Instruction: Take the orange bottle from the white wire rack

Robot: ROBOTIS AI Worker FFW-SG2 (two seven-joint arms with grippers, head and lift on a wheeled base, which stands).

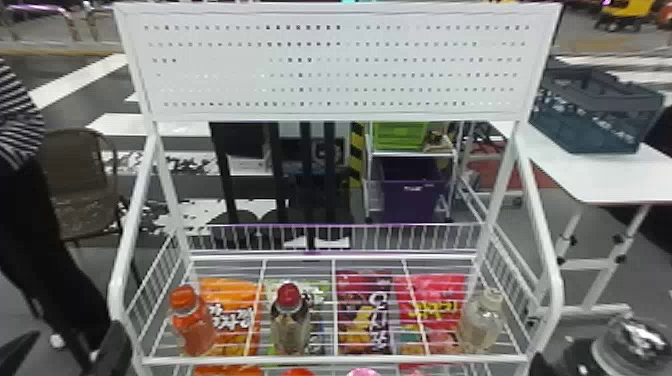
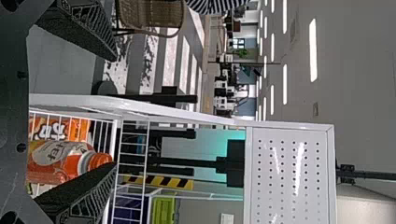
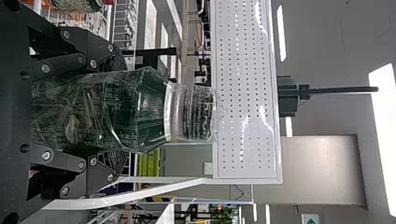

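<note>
In the lower left of the head view, the orange bottle (image 1: 192,327), of clear plastic with an orange cap, stood upright on the upper shelf of the white wire rack (image 1: 335,359). The left gripper (image 1: 75,334), with two flat black fingers, was at the lower left corner, outside the side tube of the rack. Its fingers were wide apart and nothing was held between them. In the head view the bottle was to the right of both fingers. In the left wrist view it appeared near one finger (image 2: 77,198), which hid a part of it; if they were touching, I cannot tell.

The right gripper (image 1: 570,356) was at the lower right corner of the head view. Its fingers were closed around a transparent plastic bottle (image 1: 635,345), one on each side.

On the same shelf, a bottle with a dark red cap (image 1: 290,325) stood near the lower middle, and a clear bottle with a pale cap (image 1: 482,325) at the lower right. Colourful snack bags (image 1: 365,320) were seen below the wires. At the upper right, a dark plastic crate (image 1: 600,117) was on a white table (image 1: 610,175).
</note>
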